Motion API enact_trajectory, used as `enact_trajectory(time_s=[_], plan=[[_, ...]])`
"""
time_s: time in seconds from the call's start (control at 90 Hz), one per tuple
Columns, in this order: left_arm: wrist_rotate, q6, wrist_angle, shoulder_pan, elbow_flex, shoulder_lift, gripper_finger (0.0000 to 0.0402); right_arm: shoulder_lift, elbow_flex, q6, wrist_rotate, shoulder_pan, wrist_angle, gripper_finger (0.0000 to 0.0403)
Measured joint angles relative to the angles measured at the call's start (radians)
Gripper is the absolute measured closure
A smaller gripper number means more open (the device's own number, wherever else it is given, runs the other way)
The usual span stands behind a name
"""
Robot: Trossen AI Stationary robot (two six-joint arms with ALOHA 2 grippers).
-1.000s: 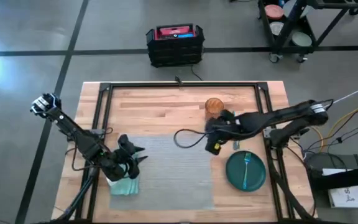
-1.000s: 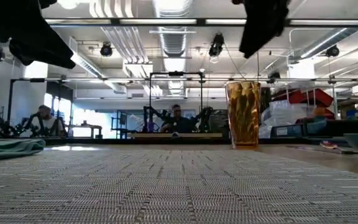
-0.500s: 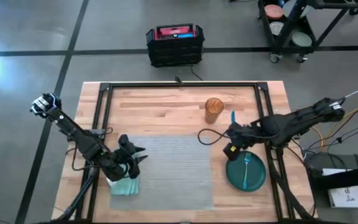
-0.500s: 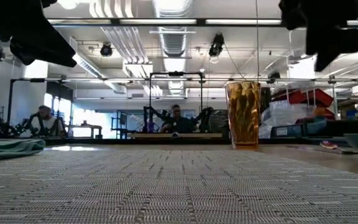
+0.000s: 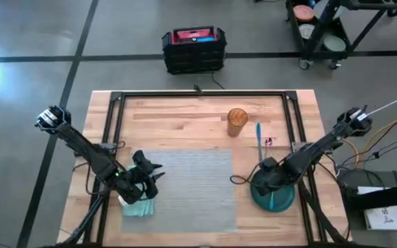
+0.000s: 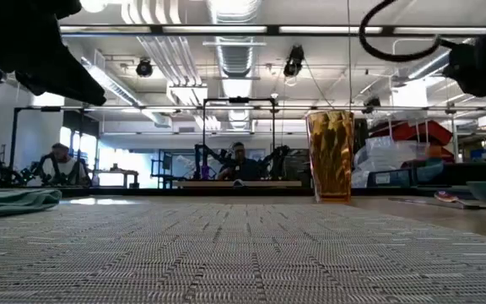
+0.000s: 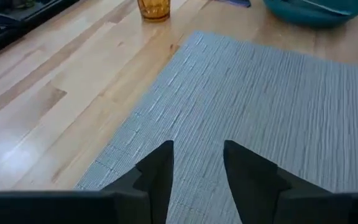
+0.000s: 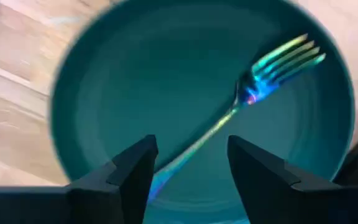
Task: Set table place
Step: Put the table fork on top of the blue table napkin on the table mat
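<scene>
Right gripper (image 8: 188, 163) moved from amber glass (image 5: 237, 118) to over dark green round plate (image 5: 273, 191), fingers wide. Iridescent fork (image 8: 253, 93) pickup likely next. Left gripper (image 7: 197, 165) idle at grey woven placemat (image 5: 188, 189), fingers narrow.

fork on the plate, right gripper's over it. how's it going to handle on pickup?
Likely slippery: the fork looks glossy and metallic. It lies flat inside the dark green plate, so the open right gripper has little edge to catch. Thin and probably light, it may skate or pivot when nudged.

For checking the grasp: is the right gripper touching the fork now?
Apart. The right wrist view shows the right gripper open above the plate, fork lying beyond its fingertips.
</scene>
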State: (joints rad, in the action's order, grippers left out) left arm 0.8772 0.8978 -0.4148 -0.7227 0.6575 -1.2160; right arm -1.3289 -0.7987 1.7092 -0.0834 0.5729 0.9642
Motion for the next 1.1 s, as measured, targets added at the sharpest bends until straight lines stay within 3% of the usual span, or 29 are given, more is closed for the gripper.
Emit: enact_trajectory(time_s=[0.2,0.656,1.1], plan=[[-0.001,-0.003,0.007,0.001,0.0,-0.021,0.0284,-0.071,0.009,0.045,-0.048,0.003,0.004,0.0238],[0.0,-0.003,0.012,0.001,0.0,-0.015,0.0274,-0.193,0.017,0.062,-0.051,0.003,-0.009,0.0303],[-0.001,-0.003,0.016,0.001,0.0,-0.015,0.0284,-0.228,0.015,-0.026,0.004,0.005,-0.038,0.0379]])
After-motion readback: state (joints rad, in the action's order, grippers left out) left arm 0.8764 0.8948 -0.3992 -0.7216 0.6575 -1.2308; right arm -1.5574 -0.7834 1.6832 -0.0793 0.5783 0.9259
